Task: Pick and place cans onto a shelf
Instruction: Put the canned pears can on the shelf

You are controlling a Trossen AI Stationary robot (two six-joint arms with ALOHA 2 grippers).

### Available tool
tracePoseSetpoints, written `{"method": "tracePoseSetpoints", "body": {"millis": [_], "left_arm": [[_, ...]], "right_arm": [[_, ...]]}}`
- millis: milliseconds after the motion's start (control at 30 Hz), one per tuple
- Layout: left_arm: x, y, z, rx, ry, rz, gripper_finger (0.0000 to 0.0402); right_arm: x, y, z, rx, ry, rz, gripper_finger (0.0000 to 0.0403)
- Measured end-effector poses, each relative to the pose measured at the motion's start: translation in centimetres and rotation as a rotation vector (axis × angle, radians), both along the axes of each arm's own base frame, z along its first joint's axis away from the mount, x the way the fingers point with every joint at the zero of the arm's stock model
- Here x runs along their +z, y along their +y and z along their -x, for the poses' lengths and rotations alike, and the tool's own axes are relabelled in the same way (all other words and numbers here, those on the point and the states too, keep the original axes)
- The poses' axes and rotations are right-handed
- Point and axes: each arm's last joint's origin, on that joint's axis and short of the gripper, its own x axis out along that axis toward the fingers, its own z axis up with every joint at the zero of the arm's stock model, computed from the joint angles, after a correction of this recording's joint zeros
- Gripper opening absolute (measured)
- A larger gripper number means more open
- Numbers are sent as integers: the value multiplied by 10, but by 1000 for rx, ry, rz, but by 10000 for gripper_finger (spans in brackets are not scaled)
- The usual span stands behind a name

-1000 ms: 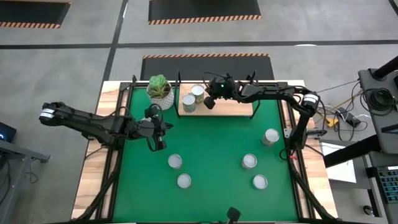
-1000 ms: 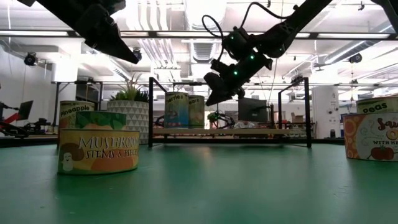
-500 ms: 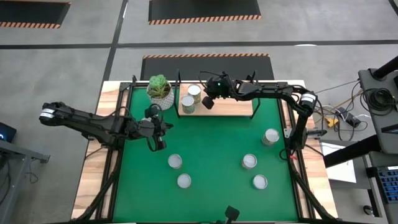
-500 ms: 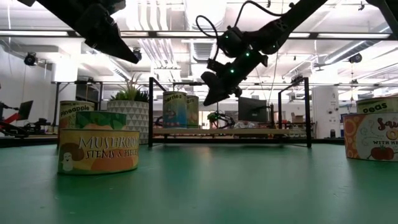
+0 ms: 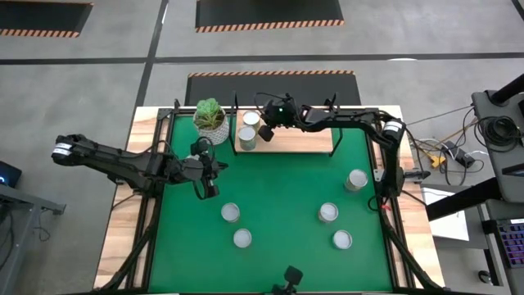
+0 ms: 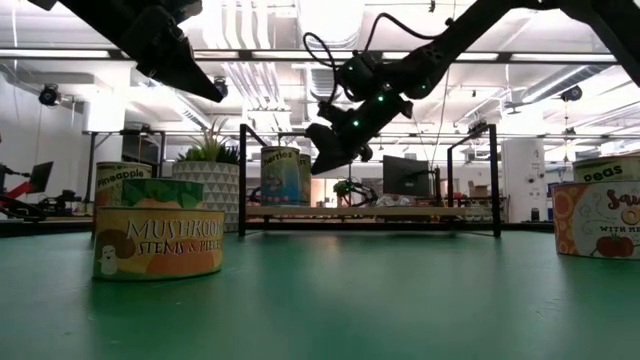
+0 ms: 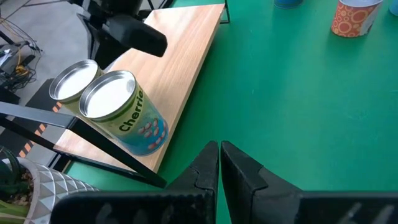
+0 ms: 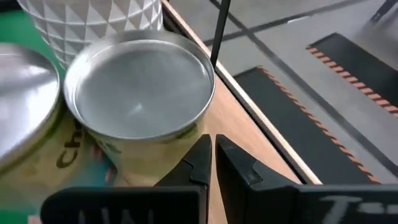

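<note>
Two cans stand upright on the left end of the shelf (image 5: 295, 143): a far can (image 5: 250, 120) beside the plant pot and a near "Cherries" can (image 5: 248, 135). My right gripper (image 5: 264, 134), shut, reaches over the shelf from the right and meets the far can (image 8: 140, 87). My left gripper (image 5: 209, 190) hangs shut above the mat's left part and holds nothing. Several more cans stand on the green mat, among them one (image 5: 230, 213) at the near left and one (image 5: 357, 179) at the right. My right gripper has its shut fingertips (image 8: 200, 149) against the far can's side wall (image 8: 177, 142), just below the rim, on the side facing the table's right. The fingers slant down from the right. The can stands upright with its base on the shelf board.
A white pot with a green plant (image 5: 210, 119) stands just left of the shelf, close to the far can. Thin black posts (image 6: 242, 180) rise at the shelf's corners. The right part of the board (image 5: 311, 143) is bare.
My right gripper, still shut, has moved along the shelf toward the table's left edge. The far can has slid left with it, toward the plant pot, and stays upright. The near can has kept its place.
</note>
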Motion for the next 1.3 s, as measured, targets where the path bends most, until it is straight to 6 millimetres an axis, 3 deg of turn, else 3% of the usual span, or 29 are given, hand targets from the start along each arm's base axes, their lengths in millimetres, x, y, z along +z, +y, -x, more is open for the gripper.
{"method": "tracePoseSetpoints", "body": {"millis": [767,1100,1300], "left_arm": [[0,0,0,0,0,0,0],[0,0,0,0,0,0,0],[0,0,0,0,0,0,0]], "right_arm": [[9,-1,-7,-4,-123,29,12],[15,2,5,-12,-33,-3,12],[1,0,-1,-12,-27,-12,12]]}}
